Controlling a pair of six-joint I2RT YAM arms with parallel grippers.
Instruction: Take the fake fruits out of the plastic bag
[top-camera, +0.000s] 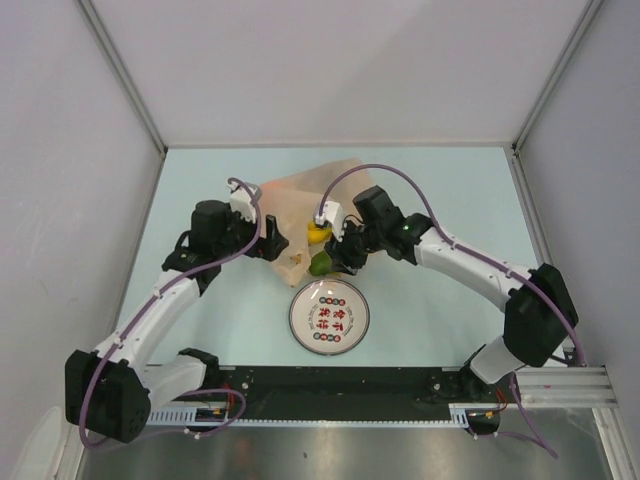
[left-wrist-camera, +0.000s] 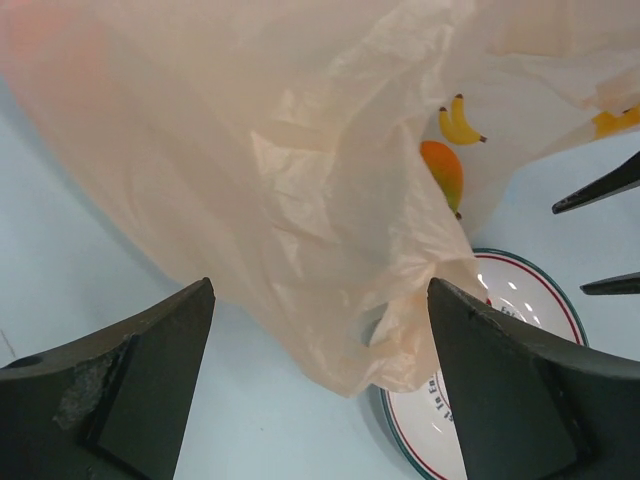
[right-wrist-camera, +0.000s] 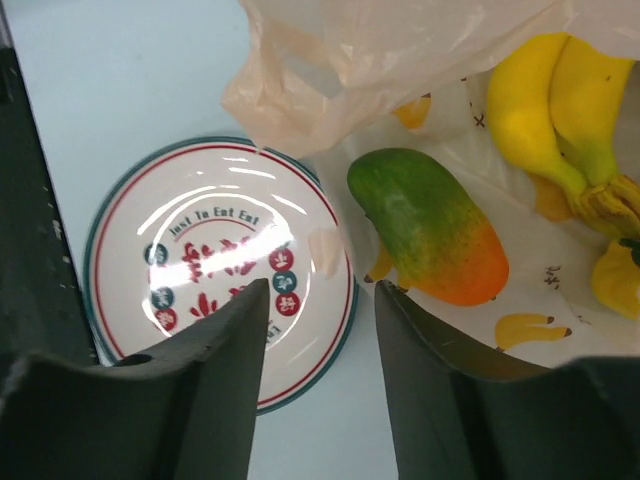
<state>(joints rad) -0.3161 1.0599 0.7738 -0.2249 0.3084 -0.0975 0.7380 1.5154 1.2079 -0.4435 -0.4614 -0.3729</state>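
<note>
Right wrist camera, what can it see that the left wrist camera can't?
Only the right wrist view shows the mango, the banana bunch and a bit of a yellow piece at the edge, all resting on the printed layer of the plastic bag. Only the left wrist view shows the bag's big crinkly outside, bulging in front of the open left gripper. Both views show the plastic bag, the round white plate next to it and the pale table.
</note>
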